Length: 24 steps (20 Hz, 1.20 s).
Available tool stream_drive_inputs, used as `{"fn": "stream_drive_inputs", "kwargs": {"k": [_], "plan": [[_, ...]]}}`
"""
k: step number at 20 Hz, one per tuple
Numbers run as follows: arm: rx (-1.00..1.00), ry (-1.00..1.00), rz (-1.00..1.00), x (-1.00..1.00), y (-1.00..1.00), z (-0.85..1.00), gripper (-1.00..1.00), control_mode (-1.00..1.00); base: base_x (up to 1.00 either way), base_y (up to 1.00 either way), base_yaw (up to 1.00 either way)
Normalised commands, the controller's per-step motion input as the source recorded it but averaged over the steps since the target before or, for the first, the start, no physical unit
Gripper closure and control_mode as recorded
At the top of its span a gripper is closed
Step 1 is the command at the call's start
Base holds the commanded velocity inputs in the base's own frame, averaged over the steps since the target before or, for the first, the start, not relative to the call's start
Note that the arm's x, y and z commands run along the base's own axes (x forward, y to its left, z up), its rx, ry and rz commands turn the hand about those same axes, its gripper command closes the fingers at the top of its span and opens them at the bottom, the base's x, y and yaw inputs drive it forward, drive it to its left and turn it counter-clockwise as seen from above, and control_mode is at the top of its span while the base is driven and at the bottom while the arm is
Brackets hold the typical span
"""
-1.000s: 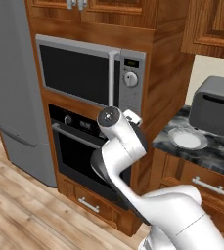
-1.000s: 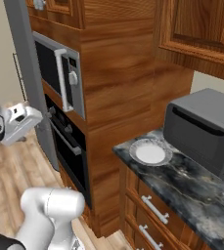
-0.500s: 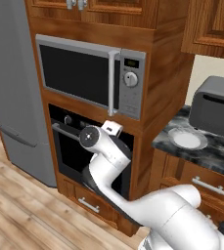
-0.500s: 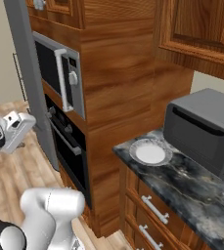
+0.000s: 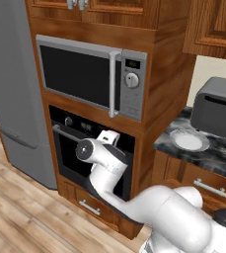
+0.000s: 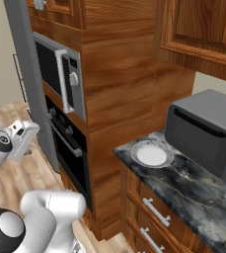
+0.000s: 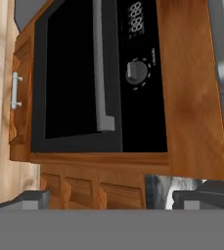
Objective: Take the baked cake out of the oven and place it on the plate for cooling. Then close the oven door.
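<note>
The black oven (image 5: 92, 148) sits under the microwave, and its oven door (image 7: 77, 78) stands shut, its silver bar handle (image 7: 101, 68) running across the dark glass. A round knob (image 7: 137, 72) and a small display (image 7: 135, 22) lie beside the door in the rolled hand view. My gripper (image 7: 117, 200) hangs open a short way in front of the door, touching nothing, its two fingertips (image 7: 33, 199) wide apart. My hand (image 6: 21, 139) points at the oven front. The white-grey plate (image 5: 188, 141) (image 6: 151, 154) lies bare on the dark counter. The baked cake is hidden.
A silver microwave (image 5: 92, 79) sits above the oven. A grey toaster box (image 6: 208, 133) stands on the marble counter (image 6: 193, 188) behind the plate. Wooden drawers (image 7: 16, 90) lie below the oven, and a grey fridge (image 5: 11, 89) stands at the left.
My arm has swung down and left, from the microwave's lower edge to in front of the oven door. The gripper has stayed open and the oven door shut.
</note>
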Motion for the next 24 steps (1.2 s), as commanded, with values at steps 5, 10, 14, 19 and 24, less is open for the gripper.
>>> {"fn": "stream_drive_inputs", "kwargs": {"k": [5, 10, 14, 19, 24], "plan": [[-0.03, 0.0, 0.0, 0.27, 0.0, -0.21, -1.0, -1.0, 0.0, 0.0, 0.0], [-0.02, -0.01, 0.0, 0.3, 0.0, -0.23, -1.0, -1.0, 0.0, 0.0, 0.0], [0.0, -0.01, 0.0, 0.25, 0.0, -0.2, -1.0, -1.0, 0.0, 0.0, 0.0], [0.0, -0.03, 0.0, 0.28, -0.02, -0.12, -1.0, -1.0, 0.0, 0.0, 0.0], [0.0, -0.01, 0.0, 0.14, -0.13, -0.11, -1.0, -1.0, 0.0, 0.0, 0.0]]}}
